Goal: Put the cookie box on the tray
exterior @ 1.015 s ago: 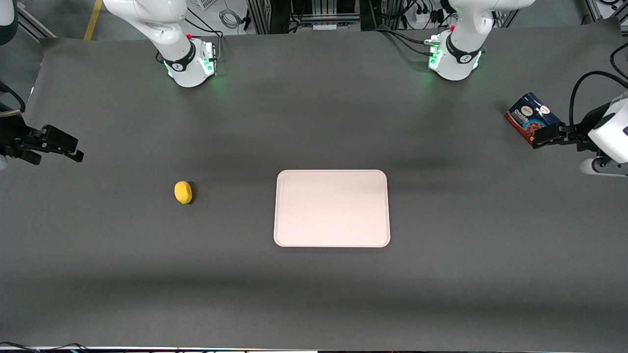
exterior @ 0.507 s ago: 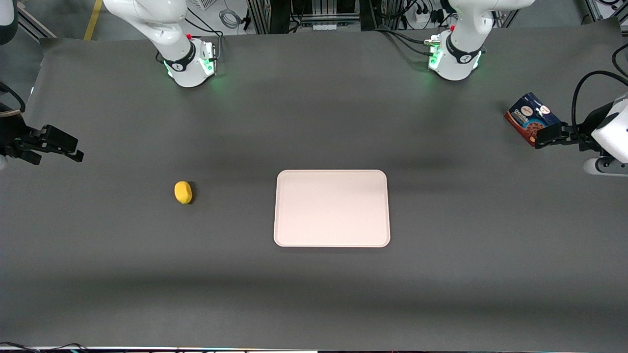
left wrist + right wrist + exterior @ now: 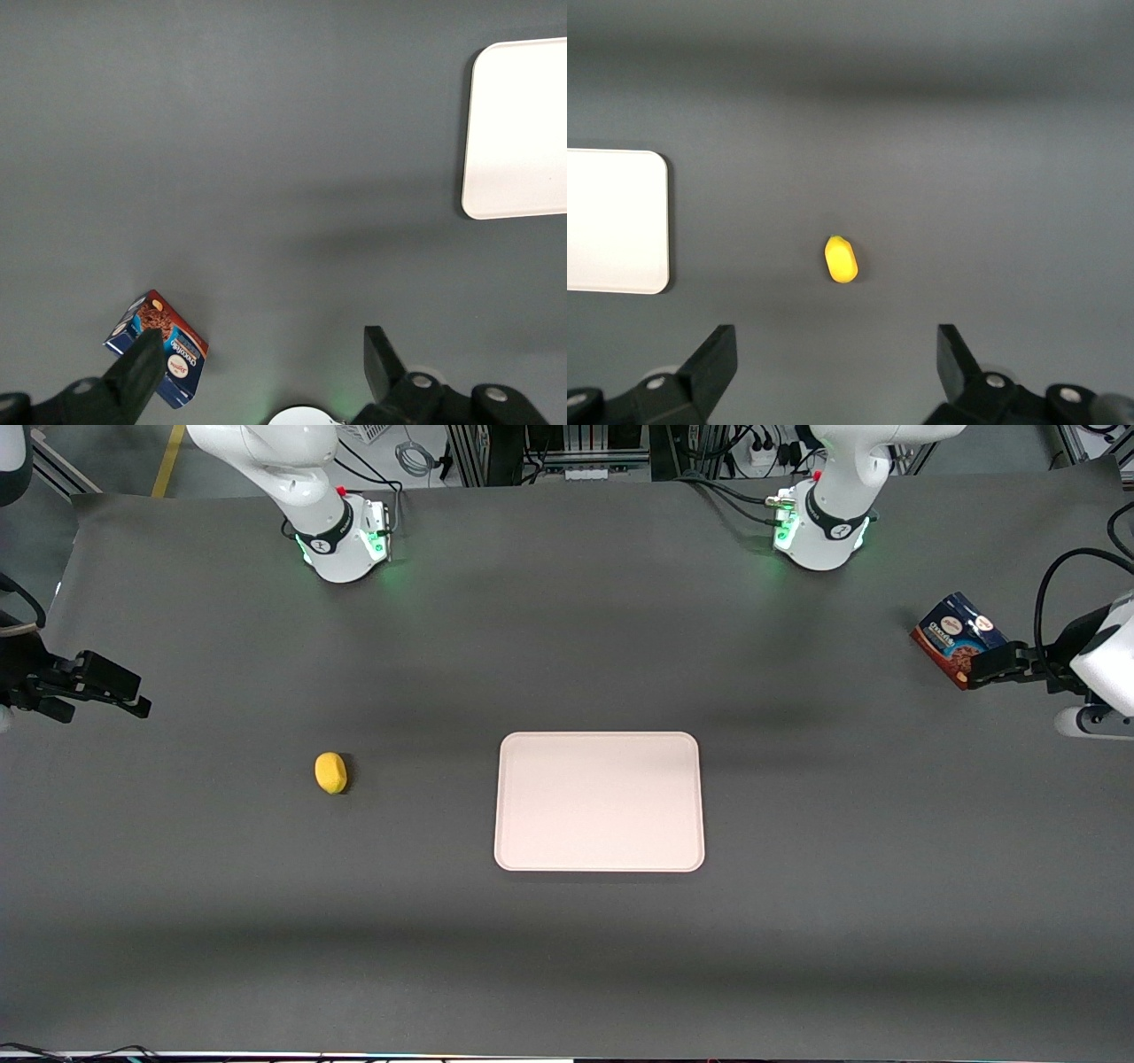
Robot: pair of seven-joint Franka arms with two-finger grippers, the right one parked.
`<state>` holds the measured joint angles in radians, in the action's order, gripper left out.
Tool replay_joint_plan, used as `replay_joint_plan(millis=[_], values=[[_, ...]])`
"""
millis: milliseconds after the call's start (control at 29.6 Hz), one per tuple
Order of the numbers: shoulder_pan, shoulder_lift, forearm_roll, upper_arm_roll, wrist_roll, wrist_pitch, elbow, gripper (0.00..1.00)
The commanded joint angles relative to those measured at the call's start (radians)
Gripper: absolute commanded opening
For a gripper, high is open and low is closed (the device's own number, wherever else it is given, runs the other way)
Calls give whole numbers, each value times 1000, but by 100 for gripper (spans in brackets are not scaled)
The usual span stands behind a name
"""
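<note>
At working arm's end of worktop [image 3: 797, 797]: box [image 3: 957, 640] lies alone, well apart from tray [image 3: 599, 801], which sits empty mid-worktop. Gripper [image 3: 261, 363] hovers above and just beside box, jaws spread wide, gripping nothing; one finger overlaps box edge in wrist view. Box likely light, thin cardboard, stiff enough but crushable. Best hold judged across narrow sides, gentle squeeze. Lemon [image 3: 330, 771] lies toward parked arm's end, not involved.
</note>
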<state>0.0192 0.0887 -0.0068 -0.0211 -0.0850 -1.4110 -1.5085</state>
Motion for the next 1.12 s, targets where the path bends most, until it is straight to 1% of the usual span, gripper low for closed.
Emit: replay_joint_plan(millis=[0,135,304,440,507,541,643,710,879,981,1082], values=[[7,-43,54,4,-142,24,-19,100],[1,-46,83,0,-378,14,-27,100],[-2,-44,129,-8,-776,-34,-30,100],[-7,-59,140,-40,-1066,-101,-74,100],[-7,-90,139,-72,-1160,-138,-131,100],[-8,-113,139,-88,-1165,-144,-165,100],[-10,-188,137,-124,-1100,-154,-274,100],[-8,-225,136,-149,-993,-137,-320,100],[-8,-257,105,-217,-471,-22,-338,100],[-8,-267,96,-221,-191,1,-337,100],[-10,-274,96,-237,-55,-3,-348,100]])
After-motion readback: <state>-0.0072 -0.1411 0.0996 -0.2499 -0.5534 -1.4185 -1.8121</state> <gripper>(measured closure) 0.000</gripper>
